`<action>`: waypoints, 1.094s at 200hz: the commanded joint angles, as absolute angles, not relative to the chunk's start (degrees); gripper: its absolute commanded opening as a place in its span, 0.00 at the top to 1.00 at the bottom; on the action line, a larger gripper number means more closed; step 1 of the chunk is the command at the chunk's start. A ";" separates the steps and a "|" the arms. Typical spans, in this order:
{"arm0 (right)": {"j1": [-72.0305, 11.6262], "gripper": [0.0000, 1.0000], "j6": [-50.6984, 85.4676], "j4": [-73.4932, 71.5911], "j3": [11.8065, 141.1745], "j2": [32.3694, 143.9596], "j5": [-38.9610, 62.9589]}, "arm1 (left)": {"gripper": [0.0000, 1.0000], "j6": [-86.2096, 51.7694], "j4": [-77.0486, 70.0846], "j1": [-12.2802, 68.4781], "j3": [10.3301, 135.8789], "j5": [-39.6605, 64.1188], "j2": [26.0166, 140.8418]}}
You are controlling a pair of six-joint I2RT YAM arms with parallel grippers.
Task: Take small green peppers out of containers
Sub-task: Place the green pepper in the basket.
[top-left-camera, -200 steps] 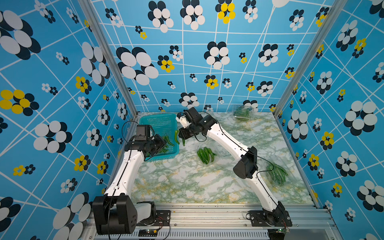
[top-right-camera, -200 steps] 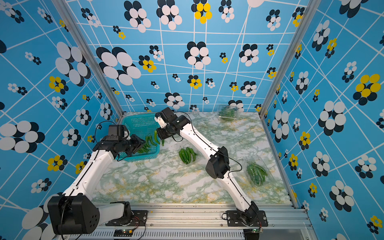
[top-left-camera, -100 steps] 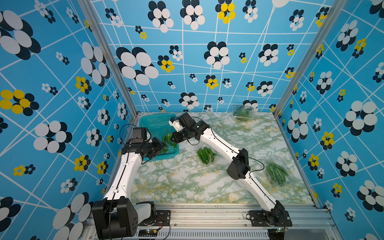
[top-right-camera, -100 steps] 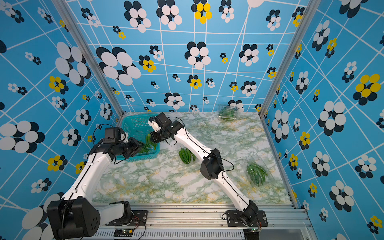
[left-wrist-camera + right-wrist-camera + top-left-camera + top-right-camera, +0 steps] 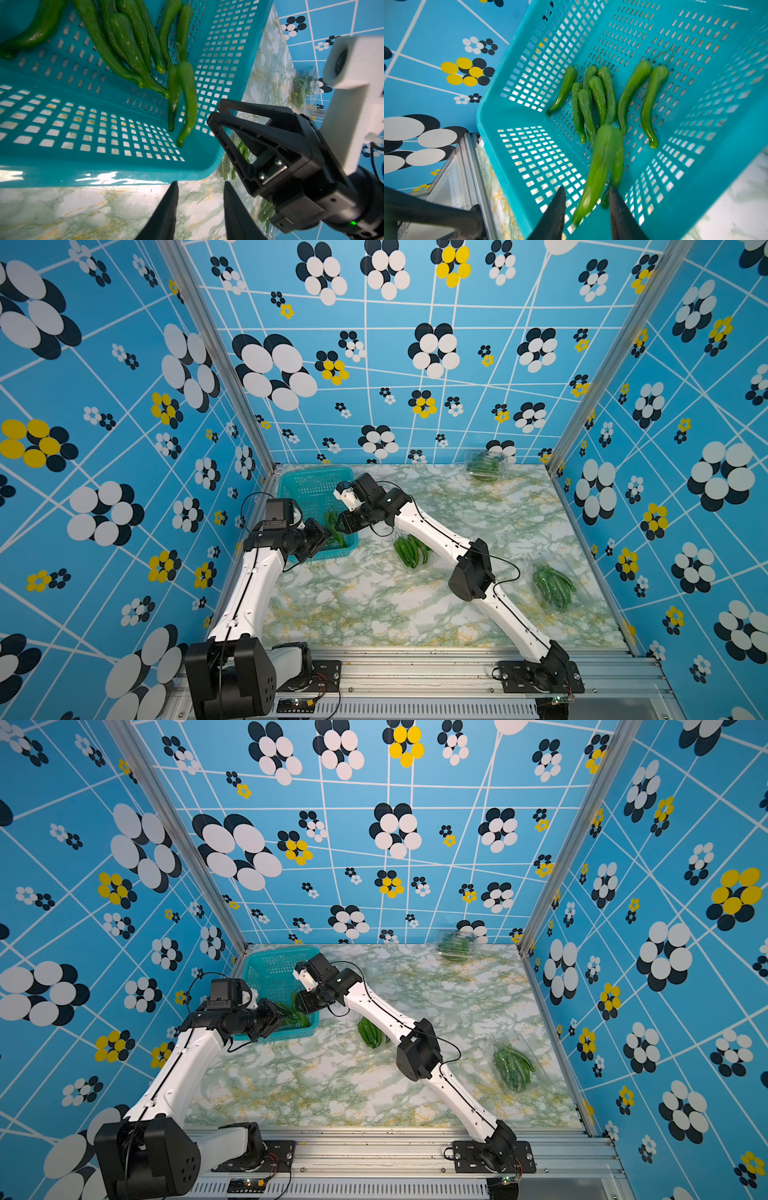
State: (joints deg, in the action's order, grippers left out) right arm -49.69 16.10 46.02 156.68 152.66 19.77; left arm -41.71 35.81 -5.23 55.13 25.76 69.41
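Here, two blurred small green peppers (image 5: 600, 166), tips toward right gripper (image 5: 587, 188).

Peppers (image 5: 602, 99) lie in the basket (image 5: 307, 485) (far left); containers (image 5: 555, 587) sit rightward.

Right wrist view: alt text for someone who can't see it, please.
Two motion-blurred green peppers show just off the open right gripper, above a teal perforated basket. Several more peppers lie bunched on the basket floor; a blue flowered wall shows beside it.
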 commanded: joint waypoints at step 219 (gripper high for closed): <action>-39.65 0.62 9.59 36.35 99.36 114.37 2.37 | 0.60 -50.25 29.29 25.85 64.93 13.00 84.89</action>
